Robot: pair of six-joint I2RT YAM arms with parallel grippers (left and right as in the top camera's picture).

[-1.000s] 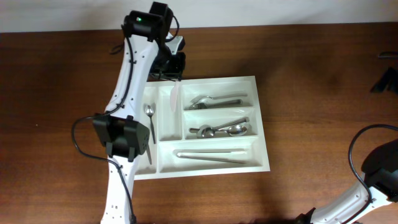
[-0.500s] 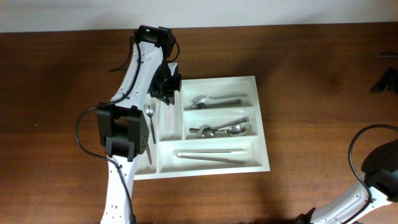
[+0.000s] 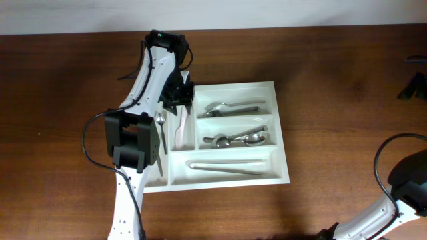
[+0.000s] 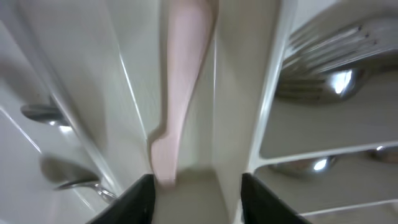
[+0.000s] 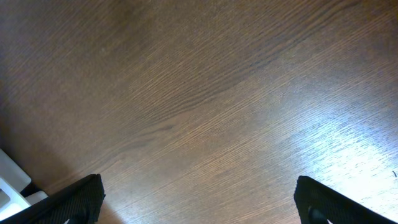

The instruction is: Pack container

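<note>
The container (image 3: 283, 140), a white cutlery tray, lies mid-table. My left gripper (image 3: 179, 95) hangs low over the far end of its second narrow compartment. In the left wrist view the left gripper (image 4: 198, 199) is open, its fingers apart inside that compartment. A pale pinkish utensil (image 4: 180, 93) lies flat between the walls, its near end just beside the left finger (image 4: 138, 200) and not gripped. Overhead, the pale utensil (image 3: 181, 125) runs along the compartment. My right gripper (image 5: 199, 199) is wide open above bare wood, far from the container.
A metal spoon (image 3: 161, 124) lies in the first narrow compartment. Forks (image 3: 230, 107), spoons (image 3: 237, 139) and pale long utensils (image 3: 227, 165) fill the three wide compartments. My left arm (image 3: 133, 147) crosses the tray's left edge. My right arm (image 3: 403, 187) sits at the lower right.
My left gripper came down from behind the tray into the second narrow compartment and opened. The pale utensil it carried now lies loose in that compartment. The right arm stayed still.
</note>
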